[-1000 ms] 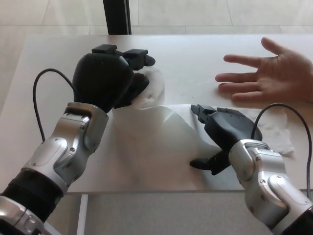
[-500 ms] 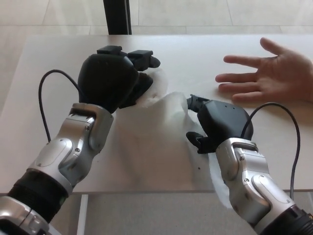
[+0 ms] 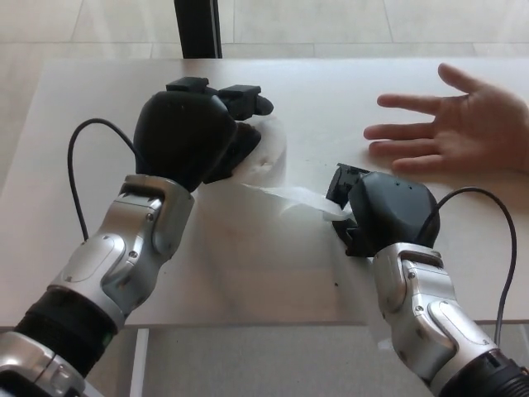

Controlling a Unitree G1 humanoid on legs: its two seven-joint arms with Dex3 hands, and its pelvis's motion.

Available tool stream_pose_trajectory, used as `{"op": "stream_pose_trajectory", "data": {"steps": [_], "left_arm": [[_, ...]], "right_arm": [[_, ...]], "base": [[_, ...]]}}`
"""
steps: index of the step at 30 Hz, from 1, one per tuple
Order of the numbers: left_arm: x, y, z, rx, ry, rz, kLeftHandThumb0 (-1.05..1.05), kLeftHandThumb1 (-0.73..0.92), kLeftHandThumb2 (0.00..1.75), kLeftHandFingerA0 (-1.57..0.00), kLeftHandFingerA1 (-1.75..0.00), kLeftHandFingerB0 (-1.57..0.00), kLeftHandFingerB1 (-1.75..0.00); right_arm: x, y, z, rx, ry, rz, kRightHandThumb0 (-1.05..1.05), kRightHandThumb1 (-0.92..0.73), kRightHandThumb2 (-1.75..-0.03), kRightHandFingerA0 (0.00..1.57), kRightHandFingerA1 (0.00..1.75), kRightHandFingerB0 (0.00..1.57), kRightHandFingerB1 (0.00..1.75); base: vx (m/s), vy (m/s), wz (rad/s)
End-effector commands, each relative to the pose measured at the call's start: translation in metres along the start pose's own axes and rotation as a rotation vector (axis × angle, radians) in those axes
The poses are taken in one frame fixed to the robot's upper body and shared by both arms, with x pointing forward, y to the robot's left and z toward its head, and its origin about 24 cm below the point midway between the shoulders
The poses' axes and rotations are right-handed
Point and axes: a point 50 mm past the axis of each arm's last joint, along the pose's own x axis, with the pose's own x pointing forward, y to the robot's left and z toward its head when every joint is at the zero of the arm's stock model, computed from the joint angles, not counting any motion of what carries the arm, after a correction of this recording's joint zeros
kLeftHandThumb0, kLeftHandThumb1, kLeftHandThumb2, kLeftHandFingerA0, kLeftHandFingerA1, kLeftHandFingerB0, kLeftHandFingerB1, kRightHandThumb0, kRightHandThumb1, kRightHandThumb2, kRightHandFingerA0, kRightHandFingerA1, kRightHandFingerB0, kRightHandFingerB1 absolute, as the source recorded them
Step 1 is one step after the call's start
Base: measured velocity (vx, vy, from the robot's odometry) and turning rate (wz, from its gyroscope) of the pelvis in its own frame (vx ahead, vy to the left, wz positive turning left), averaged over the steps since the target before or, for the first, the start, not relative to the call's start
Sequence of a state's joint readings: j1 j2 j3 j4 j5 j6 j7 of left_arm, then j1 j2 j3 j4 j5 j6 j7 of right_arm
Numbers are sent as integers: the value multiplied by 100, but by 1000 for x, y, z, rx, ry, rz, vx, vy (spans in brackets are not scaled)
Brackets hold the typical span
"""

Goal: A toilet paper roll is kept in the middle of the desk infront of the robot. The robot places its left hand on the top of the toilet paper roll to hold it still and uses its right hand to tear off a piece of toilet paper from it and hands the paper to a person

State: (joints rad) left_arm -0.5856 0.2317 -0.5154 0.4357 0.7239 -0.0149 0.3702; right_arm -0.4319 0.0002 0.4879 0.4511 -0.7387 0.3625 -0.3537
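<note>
The white toilet paper roll (image 3: 269, 149) stands mid-desk, mostly hidden under my left hand (image 3: 194, 136), which rests on top of it with its fingers curled over. A strip of paper (image 3: 285, 197) runs taut from the roll down to my right hand (image 3: 384, 211), which is shut on the strip's end. More paper hangs below that hand past the desk's front edge. A person's open hand (image 3: 450, 128), palm up, lies on the desk at the far right, beyond my right hand.
The white desk (image 3: 99, 107) spans the view, its front edge near the bottom. A dark post (image 3: 197, 26) stands behind the desk. Black cables loop off both wrists.
My right hand has moved right and slightly toward the front, pulling the loose sheet into a narrow taut strip. The left hand stays on the roll. The person's hand has not moved.
</note>
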Motion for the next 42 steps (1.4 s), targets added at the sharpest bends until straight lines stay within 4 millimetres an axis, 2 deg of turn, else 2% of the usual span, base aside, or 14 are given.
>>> {"op": "stream_pose_trajectory", "data": {"steps": [1,8,9,12,13,14,20,21,22,28,29,32,33,42], "left_arm": [[-28,-29,-15,-9,55,-128,-42,74,63,-62,-51,-69,-49],[-28,-29,-17,-13,63,-125,-42,75,62,-62,-50,-71,-48],[-27,-29,-18,-8,66,-125,-43,75,63,-62,-50,-70,-48],[-26,-29,-17,-11,63,-122,-43,76,62,-61,-54,-70,-49],[-27,-29,-17,-9,61,-126,-44,77,62,-60,-54,-70,-49],[-27,-30,-17,-8,61,-131,-44,77,62,-61,-54,-70,-49],[-31,-32,-18,-3,62,-132,-43,76,63,-61,-53,-69,-49],[-31,-33,-19,-6,67,-136,-42,76,63,-61,-52,-70,-49],[-31,-33,-19,-13,76,-139,-42,75,63,-61,-51,-70,-49],[-33,-32,-21,1,70,-140,-42,76,63,-61,-53,-69,-49],[-34,-32,-22,4,69,-139,-42,76,62,-61,-54,-70,-50],[-37,-34,-23,3,69,-143,-43,76,63,-60,-54,-69,-50],[-38,-34,-24,4,71,-146,-43,76,63,-60,-53,-69,-50],[-42,-37,-26,10,85,-152,-43,76,63,-61,-53,-70,-49]], "right_arm": [[-11,-9,-16,492,121,-376,-17,-79,-87,77,175,52,175],[8,-43,-2,907,220,-580,-14,-60,-112,84,175,74,162],[11,-49,2,944,227,-594,-20,-56,-115,116,145,100,133],[17,-67,9,1042,166,-627,-15,-50,-126,92,175,82,165],[18,-71,11,1079,149,-636,-26,-51,-116,121,141,109,133],[20,-75,13,1103,153,-636,-16,-48,-123,96,175,88,159],[29,-101,21,1221,134,-621,-13,-39,-139,103,175,89,164],[29,-106,21,1246,124,-635,-18,-44,-122,129,145,114,135],[30,-111,20,1245,131,-644,-15,-46,-125,99,175,88,158],[30,-124,12,1271,102,-669,-25,-63,-99,100,175,78,150],[32,-128,7,1303,108,-661,-26,-50,-113,129,142,98,123],[32,-132,4,1361,119,-658,-26,-53,-114,129,142,95,121],[32,-135,4,1373,113,-655,-17,-55,-117,102,175,81,149],[37,-169,-5,1422,41,-708,-16,-44,-135,102,175,82,148]], "base": [[0,0,0],[0,0,0],[0,0,0],[0,0,0],[0,0,0],[0,0,0],[0,0,0],[0,0,0],[0,0,0],[0,0,0],[0,0,0],[0,0,0],[0,0,0],[0,0,0]]}}
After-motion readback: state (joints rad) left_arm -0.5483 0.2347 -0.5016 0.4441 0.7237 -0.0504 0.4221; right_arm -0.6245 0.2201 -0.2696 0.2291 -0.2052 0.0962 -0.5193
